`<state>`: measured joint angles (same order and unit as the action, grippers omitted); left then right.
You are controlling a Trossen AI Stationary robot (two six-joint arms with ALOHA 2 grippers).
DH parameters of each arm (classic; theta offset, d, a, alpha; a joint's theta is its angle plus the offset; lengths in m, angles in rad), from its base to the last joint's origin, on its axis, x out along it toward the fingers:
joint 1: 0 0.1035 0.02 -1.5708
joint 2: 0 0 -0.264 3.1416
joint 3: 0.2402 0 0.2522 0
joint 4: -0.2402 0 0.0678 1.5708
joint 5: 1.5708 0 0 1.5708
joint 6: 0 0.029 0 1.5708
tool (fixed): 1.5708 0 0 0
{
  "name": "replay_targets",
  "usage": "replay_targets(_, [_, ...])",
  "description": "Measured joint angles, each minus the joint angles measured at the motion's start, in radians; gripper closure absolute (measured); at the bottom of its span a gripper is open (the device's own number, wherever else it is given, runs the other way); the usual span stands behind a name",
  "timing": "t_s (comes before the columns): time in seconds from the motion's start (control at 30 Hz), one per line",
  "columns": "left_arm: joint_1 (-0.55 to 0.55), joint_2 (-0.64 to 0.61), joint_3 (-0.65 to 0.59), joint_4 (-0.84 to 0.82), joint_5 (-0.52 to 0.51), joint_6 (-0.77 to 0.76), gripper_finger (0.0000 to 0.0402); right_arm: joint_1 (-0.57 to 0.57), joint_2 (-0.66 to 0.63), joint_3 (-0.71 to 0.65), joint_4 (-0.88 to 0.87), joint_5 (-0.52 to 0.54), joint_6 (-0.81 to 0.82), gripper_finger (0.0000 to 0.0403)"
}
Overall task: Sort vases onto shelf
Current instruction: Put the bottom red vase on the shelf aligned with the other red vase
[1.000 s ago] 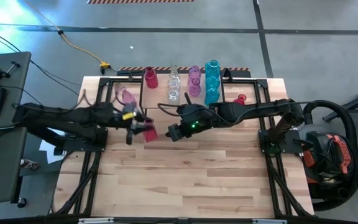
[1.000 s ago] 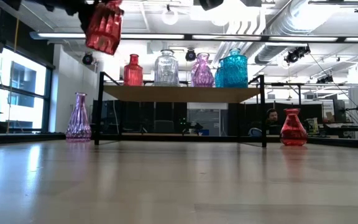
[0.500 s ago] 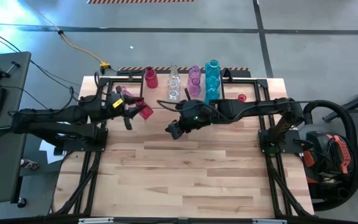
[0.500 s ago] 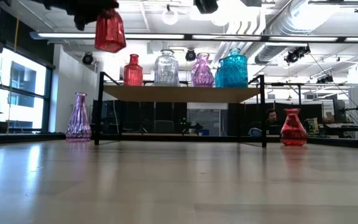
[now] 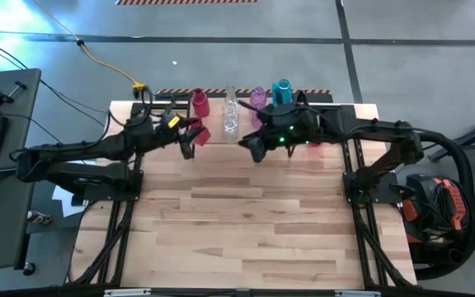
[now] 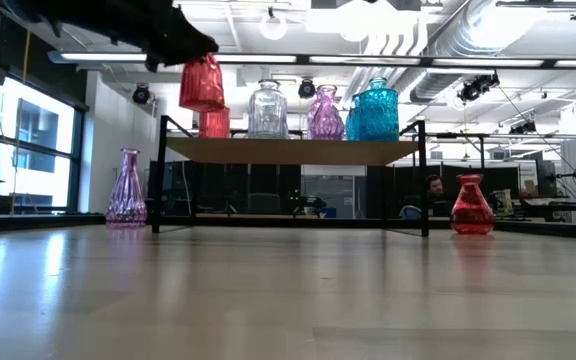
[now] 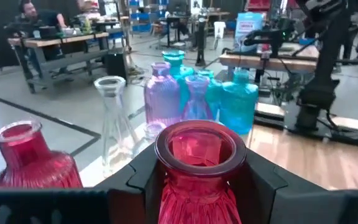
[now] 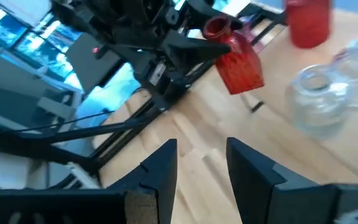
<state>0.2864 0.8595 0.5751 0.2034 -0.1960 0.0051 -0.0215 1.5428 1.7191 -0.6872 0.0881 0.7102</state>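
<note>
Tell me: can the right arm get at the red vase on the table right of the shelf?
Probably yes. The right gripper is empty, jaws open, hovering before the shelf. That red vase stands alone on the table with nothing beside it.

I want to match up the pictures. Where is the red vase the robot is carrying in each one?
High view: the carried red vase sits left of centre, near the shelf's front edge, in the left gripper.
Low view: upper left, above the shelf.
Left wrist view: bottom centre.
Right wrist view: upper middle.
Shared landmark: the clear vase.
</note>
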Motion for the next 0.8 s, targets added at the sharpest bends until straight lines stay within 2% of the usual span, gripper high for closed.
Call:
replay_targets(0.23, [0.093,0.082,0.0,0.06,0.037,-0.001,0.0264,-0.025,-0.027,0.0,-0.094,0.02,-0.039,0.0284])
replay_targets(0.8, [0.186,0.179,0.0,0.089,0.041,-0.007,0.0264,-0.025,-0.049,0.0,-0.211,0.039,-0.065,0.0284])
